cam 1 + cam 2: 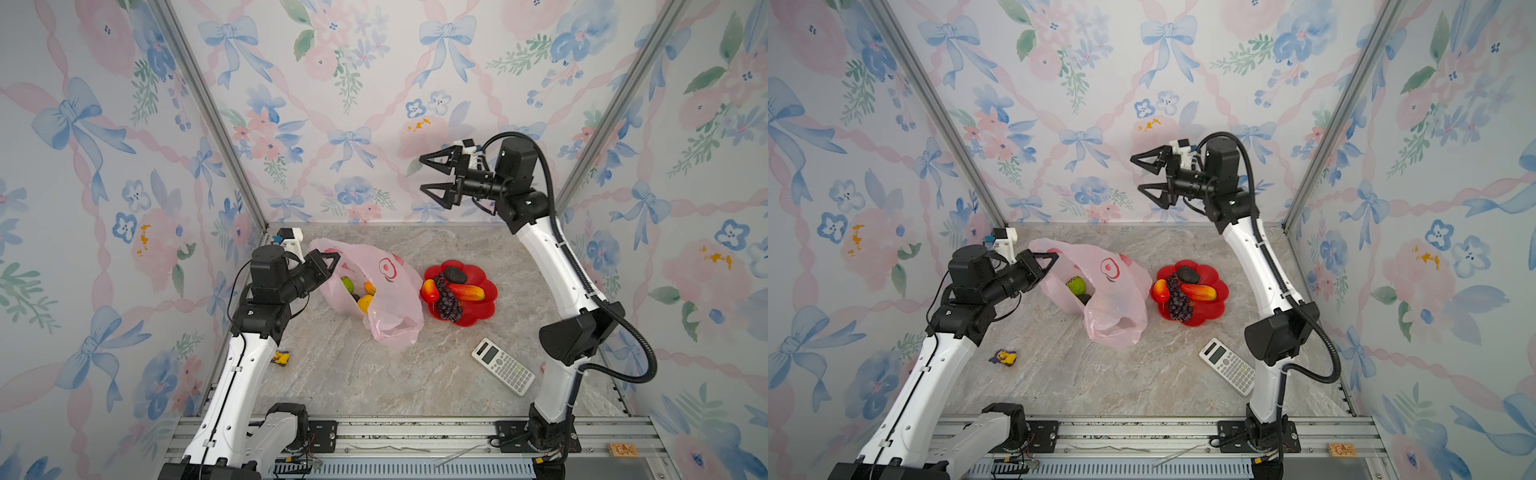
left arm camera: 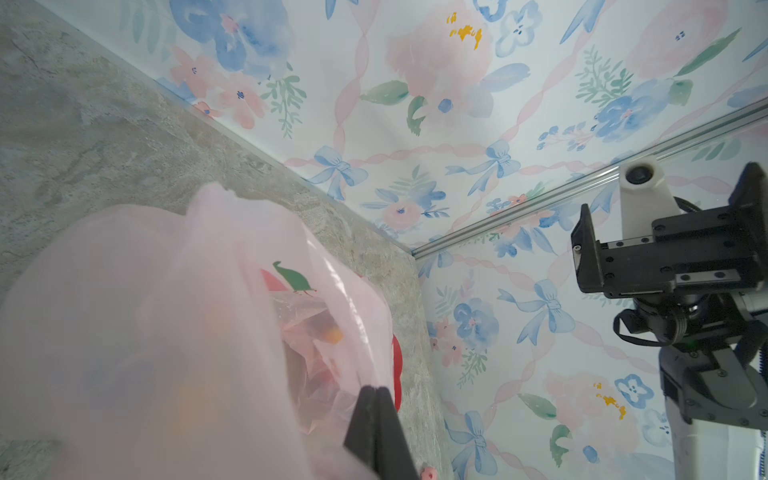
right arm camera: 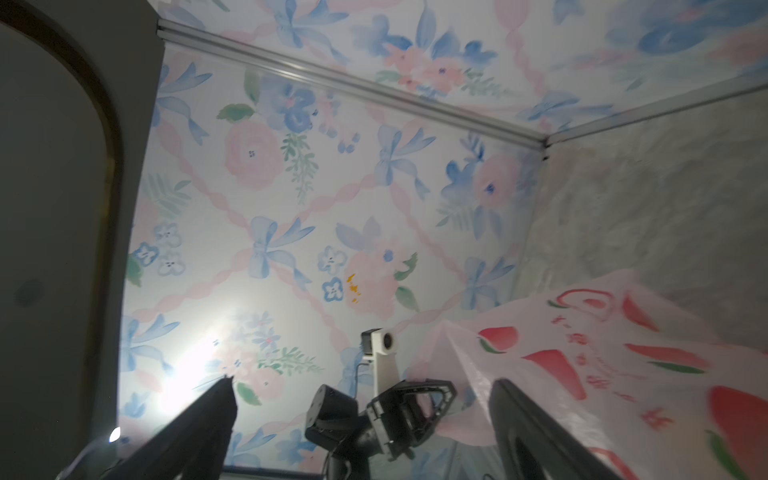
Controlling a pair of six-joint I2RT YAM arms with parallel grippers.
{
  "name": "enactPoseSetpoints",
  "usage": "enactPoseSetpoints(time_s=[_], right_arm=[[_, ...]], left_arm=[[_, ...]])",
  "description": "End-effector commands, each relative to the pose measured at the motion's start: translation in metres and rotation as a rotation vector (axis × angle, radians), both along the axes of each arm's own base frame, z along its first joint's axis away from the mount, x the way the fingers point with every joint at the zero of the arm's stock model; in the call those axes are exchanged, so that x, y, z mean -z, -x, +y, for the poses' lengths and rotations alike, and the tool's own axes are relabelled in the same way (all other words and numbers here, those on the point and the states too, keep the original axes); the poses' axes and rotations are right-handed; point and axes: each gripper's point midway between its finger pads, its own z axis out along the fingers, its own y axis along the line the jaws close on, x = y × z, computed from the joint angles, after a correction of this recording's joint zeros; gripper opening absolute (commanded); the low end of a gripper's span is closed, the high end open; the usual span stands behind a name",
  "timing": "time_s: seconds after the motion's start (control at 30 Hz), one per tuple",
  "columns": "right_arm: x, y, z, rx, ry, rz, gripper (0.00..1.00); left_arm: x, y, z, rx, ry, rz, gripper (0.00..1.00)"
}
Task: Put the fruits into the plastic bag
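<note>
Both top views: your left gripper [image 1: 333,258] is clamping crinkly translucent pink plastic bag [image 1: 392,309]; right gripper [image 1: 423,173] hovering agape well above it.

Grips the plastic bag [image 1: 1119,309] by its rim with the left hand [image 1: 1054,254], clamped tight, a green ball [image 1: 1076,286] inside. Holds the right hand [image 1: 1136,173] high over the counter [image 1: 1142,386], spread wide, empty. Shows grapes [image 1: 1178,302], an avocado [image 1: 1188,274] and two mangoes [image 1: 1200,292] on the red plate [image 1: 1216,309].
</note>
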Motion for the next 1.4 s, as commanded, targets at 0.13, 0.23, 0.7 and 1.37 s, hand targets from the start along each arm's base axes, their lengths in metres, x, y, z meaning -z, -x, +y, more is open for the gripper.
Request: enactPoseSetpoints(time_s=[0.13,0.23,0.7,1.37], right_arm=[[0.206,0.055,-0.143,0.046,1.027,0.378,0.96],[0.239,0.068,-0.166,0.001,1.197,0.451,0.96],[0.308,0.083,-0.117,-0.247,1.261,0.440,1.00],[0.353,0.080,-0.048,-0.327,1.111,0.458,0.82]], left_arm=[[-0.017,0.005,-0.008,0.050,-0.001,-0.045,0.00],[-0.021,0.008,-0.010,0.066,0.005,-0.051,0.00],[-0.060,0.024,-0.012,0.073,-0.059,-0.081,0.00],[-0.060,0.029,-0.018,0.100,-0.095,-0.062,0.00]])
